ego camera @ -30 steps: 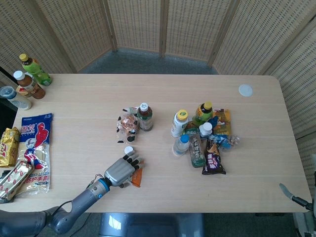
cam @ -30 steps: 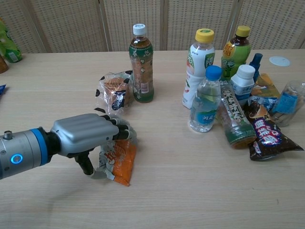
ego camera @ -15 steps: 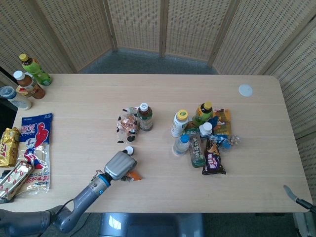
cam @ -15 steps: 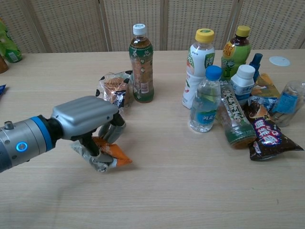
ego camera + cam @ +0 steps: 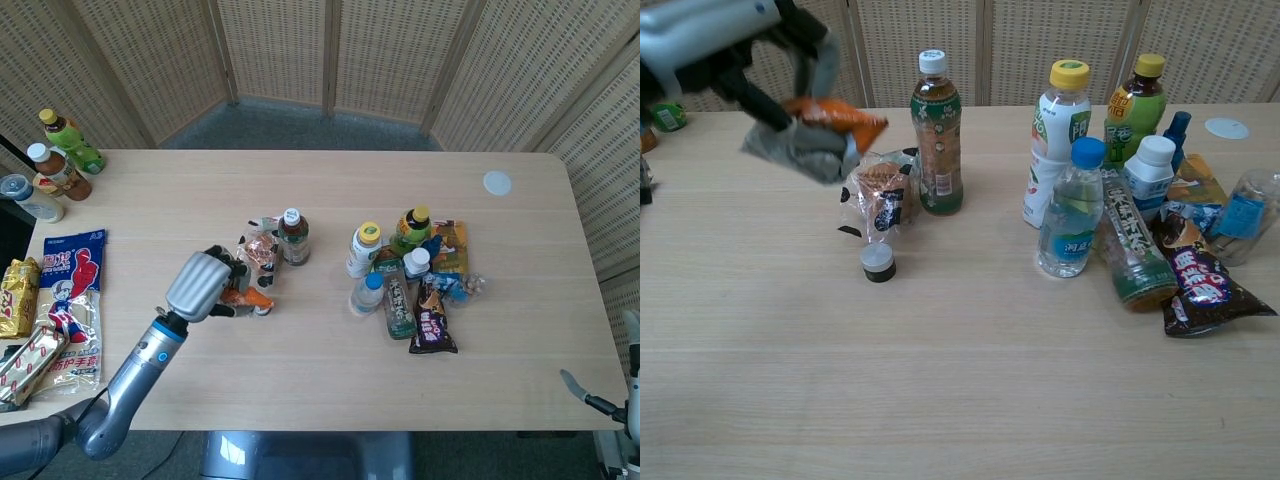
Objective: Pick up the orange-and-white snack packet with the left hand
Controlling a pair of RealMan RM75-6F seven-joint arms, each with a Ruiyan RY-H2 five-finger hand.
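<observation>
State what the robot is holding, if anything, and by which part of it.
The left hand holds the snack packet in the air, gripping its white end; the orange end sticks out free. The right hand is barely in view, state unclear.

1. The snack packet [image 5: 830,125] is orange and white.
2. The left hand [image 5: 203,282] is silver-grey with black fingers.
3. The small cap [image 5: 877,262] is white on black.
4. The tea bottle [image 5: 937,135] has a white cap and a green label.

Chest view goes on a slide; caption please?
Left hand holds the orange-and-white packet lifted above the table.
</observation>
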